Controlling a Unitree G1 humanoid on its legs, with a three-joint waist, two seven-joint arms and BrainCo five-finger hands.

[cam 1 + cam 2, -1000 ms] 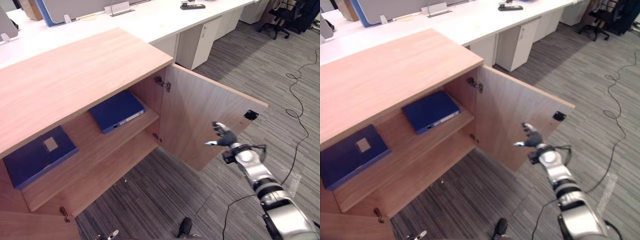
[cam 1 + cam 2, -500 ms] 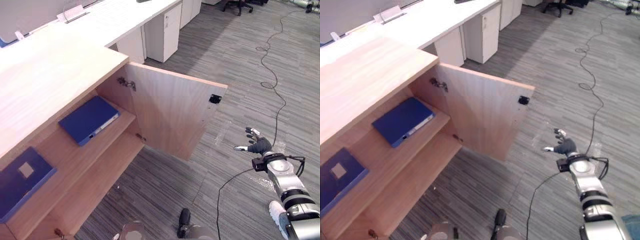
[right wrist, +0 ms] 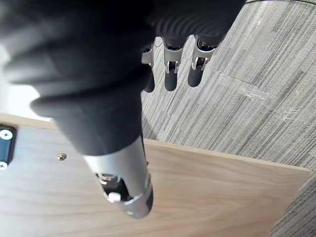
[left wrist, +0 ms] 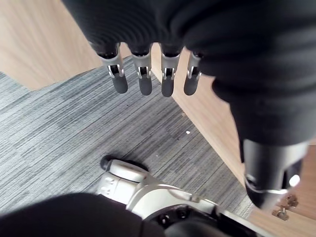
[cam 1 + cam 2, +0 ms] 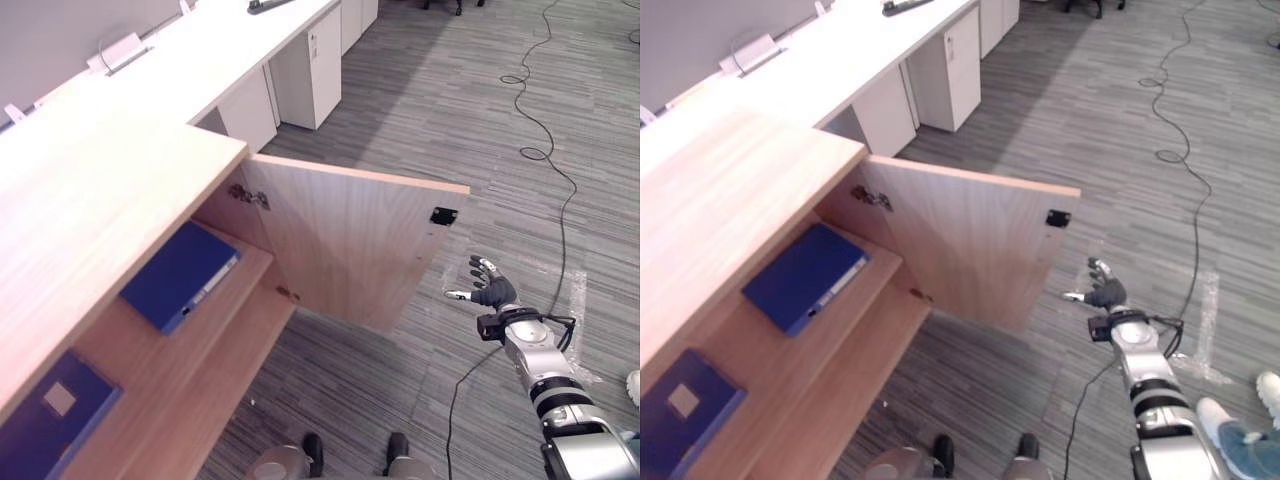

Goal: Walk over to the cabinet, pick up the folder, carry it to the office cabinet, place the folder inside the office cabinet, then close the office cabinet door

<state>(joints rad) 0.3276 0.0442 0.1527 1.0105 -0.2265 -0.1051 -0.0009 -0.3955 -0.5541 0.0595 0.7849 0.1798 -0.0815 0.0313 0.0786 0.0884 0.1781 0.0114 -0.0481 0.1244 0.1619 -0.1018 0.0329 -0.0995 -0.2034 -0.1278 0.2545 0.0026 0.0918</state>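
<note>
Off the free edge of the open cabinet door, the right hand (image 5: 492, 294) hangs in the air above the floor, its fingers (image 3: 171, 78) straight and spread, holding nothing. It is near the door (image 5: 350, 240) but apart from it. The wrist view shows the door's pale wood face right behind the thumb, with a small black latch plate (image 5: 443, 215) near the door's upper outer corner.

The left hand (image 4: 148, 24) hangs low beside the cabinet's wooden front. Its fingers (image 4: 167, 83) are straight and relaxed, pointing down over the carpet, and it is empty too.

The door stands swung wide on metal hinges (image 5: 248, 197). Inside the cabinet (image 5: 100, 220), the blue folder (image 5: 180, 277) lies flat on the upper shelf (image 5: 255, 258), close to the hinge side and well apart from both hands. A second blue folder (image 5: 55, 420) lies flat further along the same shelf, towards the robot's left. The lower shelf (image 5: 210, 385) is bare wood.

Behind the cabinet's light wooden top runs a long white surface (image 5: 200, 60). White drawer units (image 5: 300, 80) stand under it.

The floor (image 5: 450, 110) is grey striped carpet, stretching away to the right of the cabinet. At the right edge of the right eye view, a person's white shoe (image 5: 1270, 388) and a blue trouser leg (image 5: 1243, 447) stand on the carpet.
</note>
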